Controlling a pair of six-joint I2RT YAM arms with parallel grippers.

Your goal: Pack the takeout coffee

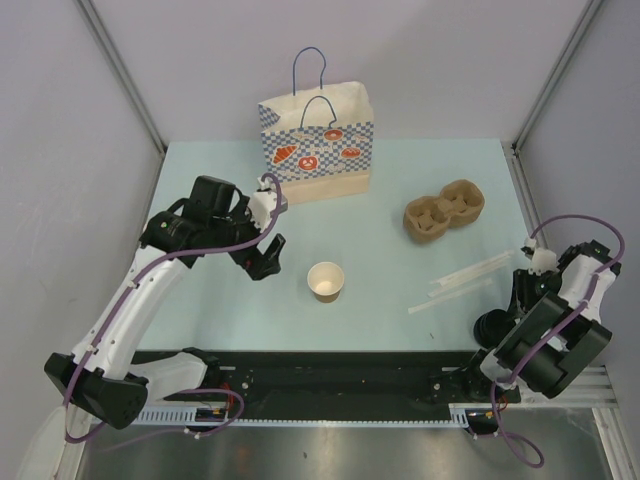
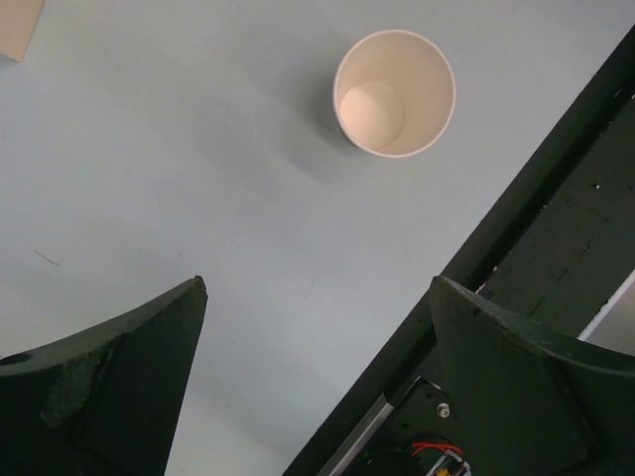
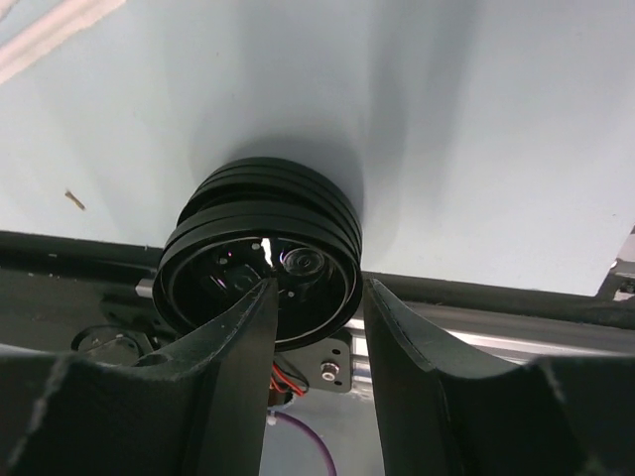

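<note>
**A:** How far along is the packing?

**B:** Barely begun, I'd judge. The paper bag [image 1: 318, 150] stands upright well beyond the left pincer [image 2: 317, 288], at the far side of the surface [image 1: 200, 200]. Nothing shows going into it. The cup carrier [image 1: 444, 212] lies well ahead of the right pincer [image 3: 317, 288], toward the middle, and its wells look unfilled.

**A:** And the coffee itself?

**B:** The cup [image 2: 394, 92] stands upright just beside the left pincer, on its right and apart from both fingers. It has no lid and looks pale and empty inside. That pincer is spread wide and holds nothing.

**A:** So where are the lids?

**B:** A stack of black lids [image 3: 260, 253] sits directly under the right pincer, at the near edge. That pincer is partly spread. One finger is over the inside of the top lid and the other is outside its rim. As far as the wrist view shows, it isn't pinching anything.

**A:** Anything else?

**B:** Some straws [image 1: 470, 275] lie ahead of the right pincer, between it and the carrier.

**A:** What's left, then?

**B:** Nearly everything, I think. A lid has to go on the cup, then the cup has to be packed.
</note>
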